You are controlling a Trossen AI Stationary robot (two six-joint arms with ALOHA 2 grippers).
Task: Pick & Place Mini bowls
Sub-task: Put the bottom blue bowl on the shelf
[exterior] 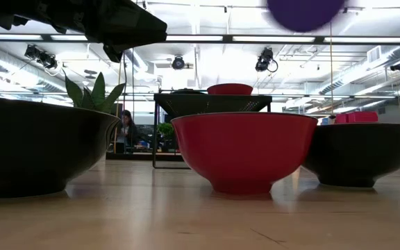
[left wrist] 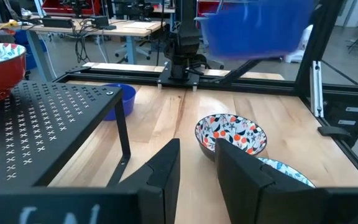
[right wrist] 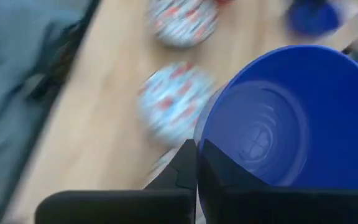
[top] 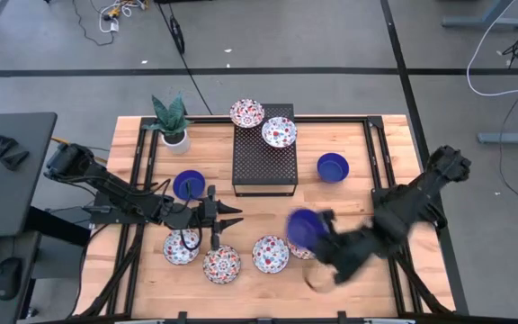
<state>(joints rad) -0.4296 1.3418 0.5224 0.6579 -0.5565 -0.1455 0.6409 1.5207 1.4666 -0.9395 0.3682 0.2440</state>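
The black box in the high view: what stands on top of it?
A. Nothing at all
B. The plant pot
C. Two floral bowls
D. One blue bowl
C: in the high view two floral bowls sit at the far edge of the black box, one of them at its corner; the blue bowls and the plant pot are off it.

Blue bowl (top: 305, 227) tilted aloft in the right gripper (top: 324, 239); floral bowls (top: 270, 254) lie just beside, below.
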